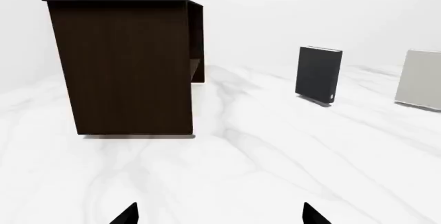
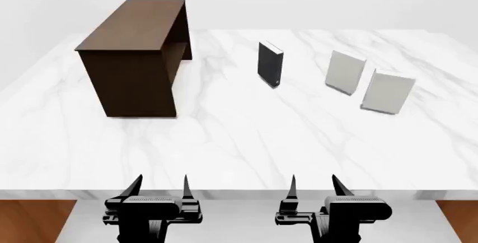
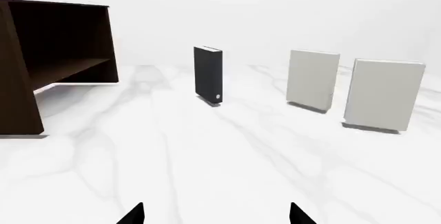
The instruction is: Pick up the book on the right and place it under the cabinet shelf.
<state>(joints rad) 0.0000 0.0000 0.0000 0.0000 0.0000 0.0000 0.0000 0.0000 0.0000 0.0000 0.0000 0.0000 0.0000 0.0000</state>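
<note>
Book-to-claw geometry decides this one: the plain whitish, nearly square hardcover book (image 2: 388,92) stands upright at the far right of the white marbled tabletop (image 2: 239,142), well ahead of and to the right of the right gripper (image 2: 314,190), w/ bare marble between; right arm clearly nearer than the left gripper (image 2: 160,190), so right arm is prob. the one to reach. Both claws sit at the near table edge, fingers apart, nothing between them. Book's broad cover faces roughly toward the robot, turned a little; its thin dimension runs away from the robot, so a pinch across the thickness looks likely to need a wrist turn or a top approach. Just left of it, apart, stands the slightly darker beige-grey book (image 2: 345,72); further left the black book (image 2: 270,64). Dark brown box-like wooden cabinet (image 2: 142,58) sits far left; its shelf board (image 3: 69,72) shows in the right wrist view, open space beneath it.
</note>
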